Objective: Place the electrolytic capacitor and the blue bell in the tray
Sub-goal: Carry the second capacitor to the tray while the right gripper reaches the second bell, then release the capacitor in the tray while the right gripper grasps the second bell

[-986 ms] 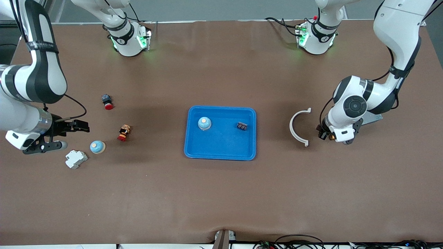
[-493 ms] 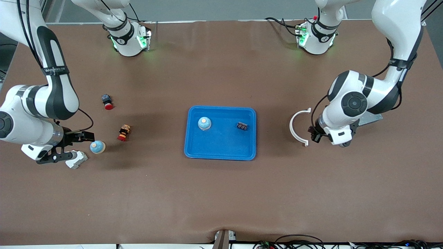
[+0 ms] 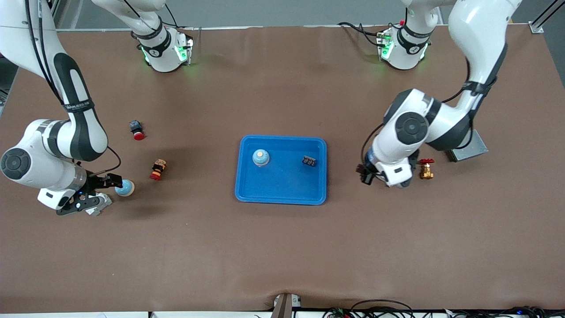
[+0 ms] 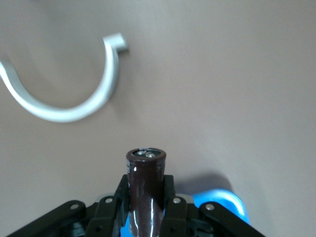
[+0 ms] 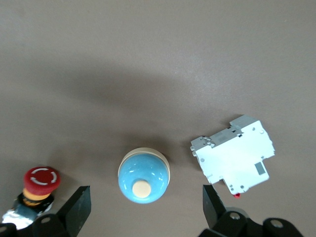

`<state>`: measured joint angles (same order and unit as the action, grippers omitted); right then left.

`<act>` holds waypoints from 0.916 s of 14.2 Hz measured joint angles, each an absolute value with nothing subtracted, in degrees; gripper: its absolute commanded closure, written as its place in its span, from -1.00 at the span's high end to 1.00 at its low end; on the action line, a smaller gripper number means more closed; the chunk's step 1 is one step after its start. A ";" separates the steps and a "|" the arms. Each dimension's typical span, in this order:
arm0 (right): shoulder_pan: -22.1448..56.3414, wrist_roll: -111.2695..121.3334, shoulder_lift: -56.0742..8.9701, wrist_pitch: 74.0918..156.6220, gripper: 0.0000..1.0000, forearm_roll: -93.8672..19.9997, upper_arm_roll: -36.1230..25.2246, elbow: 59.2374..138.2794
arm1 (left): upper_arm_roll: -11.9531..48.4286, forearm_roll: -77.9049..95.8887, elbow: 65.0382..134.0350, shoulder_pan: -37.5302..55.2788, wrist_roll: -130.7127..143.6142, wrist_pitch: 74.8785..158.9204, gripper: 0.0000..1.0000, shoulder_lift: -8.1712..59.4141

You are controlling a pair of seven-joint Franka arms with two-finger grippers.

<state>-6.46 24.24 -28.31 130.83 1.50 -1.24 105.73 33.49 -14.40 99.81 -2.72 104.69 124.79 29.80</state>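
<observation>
The blue tray (image 3: 282,187) lies mid-table and holds one blue bell (image 3: 261,157) and a small black part (image 3: 309,160). A second blue bell (image 3: 125,188) (image 5: 143,176) stands on the table toward the right arm's end. My right gripper (image 3: 104,191) (image 5: 146,207) hangs open over it, one finger on each side, not touching. My left gripper (image 3: 366,174) (image 4: 146,191) is shut on a dark brown electrolytic capacitor (image 4: 145,170). It hangs over the table just off the tray's edge (image 4: 223,201) at the left arm's end.
A white circuit breaker (image 5: 234,155) lies beside the outer bell, and red-capped buttons (image 3: 157,170) (image 3: 137,129) stand nearby. A white C-shaped ring (image 4: 74,106) lies under the left arm. A brass valve (image 3: 426,169) and a metal plate (image 3: 468,149) sit toward the left arm's end.
The left arm has carried the capacitor toward the tray, covering the white ring and baring the brass valve. The right gripper has moved in over the outer blue bell.
</observation>
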 measured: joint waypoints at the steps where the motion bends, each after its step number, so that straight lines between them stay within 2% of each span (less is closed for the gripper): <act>1: -6.47 24.31 -28.56 131.43 1.00 1.50 -1.21 106.21 | 33.45 -14.40 97.23 -0.92 106.96 124.80 -1.00 32.12; 4: -6.57 24.31 -29.34 132.27 1.00 1.50 -1.16 106.52 | 32.07 -14.40 89.36 3.86 111.44 125.05 -1.00 38.77; 7: -6.96 24.31 -30.42 132.79 1.00 1.50 -1.17 106.85 | 25.97 -14.40 83.58 11.20 115.25 125.82 -1.00 42.59; 9: -7.03 24.28 -30.97 133.02 1.00 1.49 -1.17 107.48 | 22.09 -14.39 82.46 15.97 116.95 127.35 -1.00 43.99; 13: -7.03 24.13 -31.60 133.53 1.00 1.46 -1.15 107.75 | 20.52 -14.39 82.23 19.58 118.56 130.75 -1.00 46.87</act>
<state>-7.03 24.13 -31.60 133.53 1.46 -1.15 107.75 20.52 -14.39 82.23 19.58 118.56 130.75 46.87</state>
